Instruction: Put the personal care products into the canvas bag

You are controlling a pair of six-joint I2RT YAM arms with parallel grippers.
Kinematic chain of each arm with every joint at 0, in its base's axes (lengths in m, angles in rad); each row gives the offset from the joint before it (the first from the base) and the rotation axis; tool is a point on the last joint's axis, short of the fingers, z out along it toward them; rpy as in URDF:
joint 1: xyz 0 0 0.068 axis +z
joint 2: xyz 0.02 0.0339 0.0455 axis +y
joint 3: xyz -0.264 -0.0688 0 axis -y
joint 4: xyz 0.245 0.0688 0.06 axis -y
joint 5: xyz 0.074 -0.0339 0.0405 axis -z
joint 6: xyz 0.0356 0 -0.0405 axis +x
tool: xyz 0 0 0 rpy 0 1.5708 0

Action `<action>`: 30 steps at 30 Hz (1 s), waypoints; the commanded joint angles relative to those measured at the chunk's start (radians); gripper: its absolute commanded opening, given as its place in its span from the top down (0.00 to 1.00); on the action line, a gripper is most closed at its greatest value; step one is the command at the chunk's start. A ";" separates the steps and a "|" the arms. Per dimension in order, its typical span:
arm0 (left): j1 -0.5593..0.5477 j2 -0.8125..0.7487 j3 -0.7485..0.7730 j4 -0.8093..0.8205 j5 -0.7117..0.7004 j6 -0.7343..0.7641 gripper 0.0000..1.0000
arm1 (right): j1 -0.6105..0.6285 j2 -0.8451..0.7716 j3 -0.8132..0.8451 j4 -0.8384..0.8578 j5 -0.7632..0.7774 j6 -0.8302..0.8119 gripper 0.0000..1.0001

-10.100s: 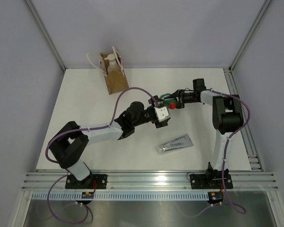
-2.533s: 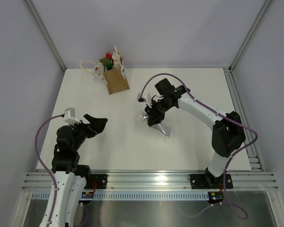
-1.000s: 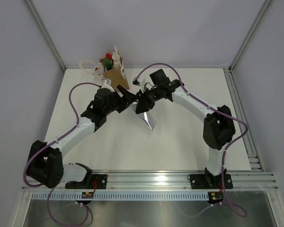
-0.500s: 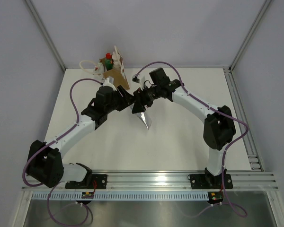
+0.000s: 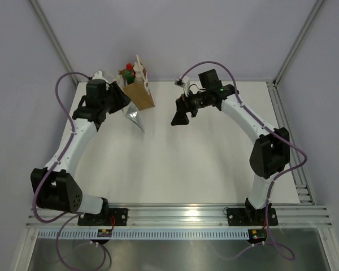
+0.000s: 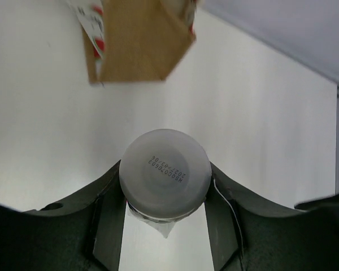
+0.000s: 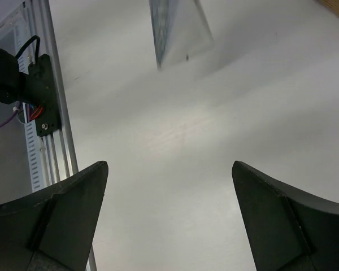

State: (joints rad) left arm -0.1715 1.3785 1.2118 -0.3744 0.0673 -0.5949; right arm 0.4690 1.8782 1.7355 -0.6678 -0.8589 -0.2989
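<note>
Though flat below, round-capped silver tube (image 5: 134, 118)

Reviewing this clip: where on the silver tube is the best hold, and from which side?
Probably the round cap, fingers pinching its sides from the cap end, as the left gripper does: the cap looks solid, while the silver tube hangs flat below.

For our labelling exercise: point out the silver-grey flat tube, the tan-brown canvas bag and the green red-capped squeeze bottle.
silver-grey flat tube (image 6: 165, 179): left wrist view, its round cap end.
tan-brown canvas bag (image 5: 140, 99): top external view, its brown side.
green red-capped squeeze bottle (image 5: 129, 67): top external view, its red cap.
</note>
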 commanded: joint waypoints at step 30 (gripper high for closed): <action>0.081 0.692 1.016 0.126 -0.681 -0.165 1.00 | -0.142 -0.263 -0.318 0.117 -0.074 0.067 0.00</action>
State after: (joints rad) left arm -0.0959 2.1166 2.1597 -0.3820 -0.5335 -0.7132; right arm 0.3309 1.6390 1.4178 -0.5873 -0.9085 -0.2394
